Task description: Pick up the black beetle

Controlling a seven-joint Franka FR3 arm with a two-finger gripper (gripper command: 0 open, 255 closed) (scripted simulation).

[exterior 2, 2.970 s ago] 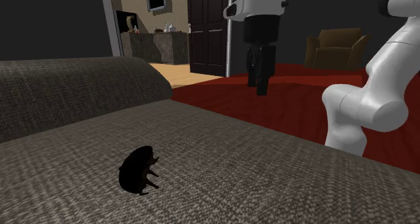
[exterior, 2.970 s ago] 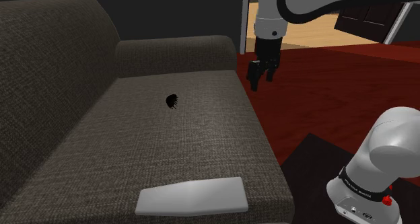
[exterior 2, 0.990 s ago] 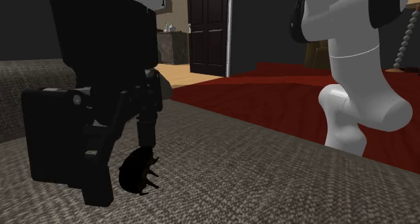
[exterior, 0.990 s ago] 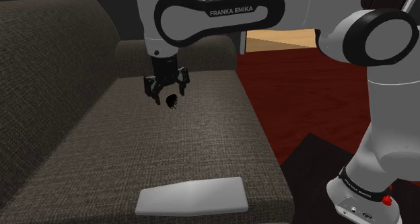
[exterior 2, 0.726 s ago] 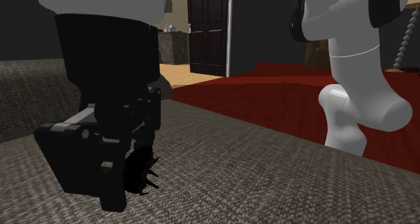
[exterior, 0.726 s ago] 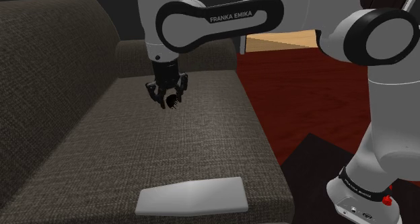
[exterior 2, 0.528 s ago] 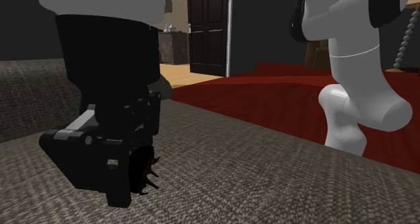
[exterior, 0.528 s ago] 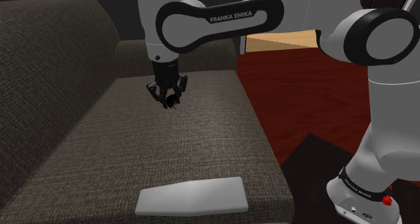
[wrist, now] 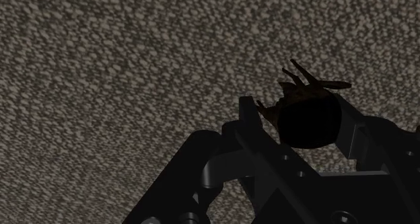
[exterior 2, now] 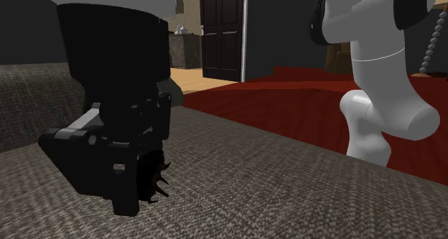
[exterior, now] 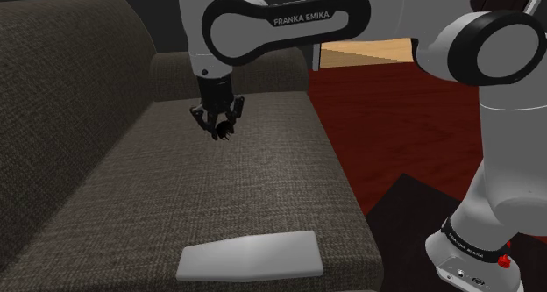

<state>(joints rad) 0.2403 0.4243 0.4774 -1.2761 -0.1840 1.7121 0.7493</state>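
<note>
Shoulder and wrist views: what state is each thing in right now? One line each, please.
tool: shut on the black beetle.
black beetle: clasped in the tool, legs sticking out; cannot tell whether it is clear of the sofa seat.
white pad: lying flat near the seat's front edge, well apart from the tool.
dark door: looks shut.

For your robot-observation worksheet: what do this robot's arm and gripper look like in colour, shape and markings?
The arm is white, built of rounded tubular links with dark joint bands; one band carries white FRANKA EMIKA lettering. The gripper is all black and blocky, with two fingers. A red button sits near the base.
</note>
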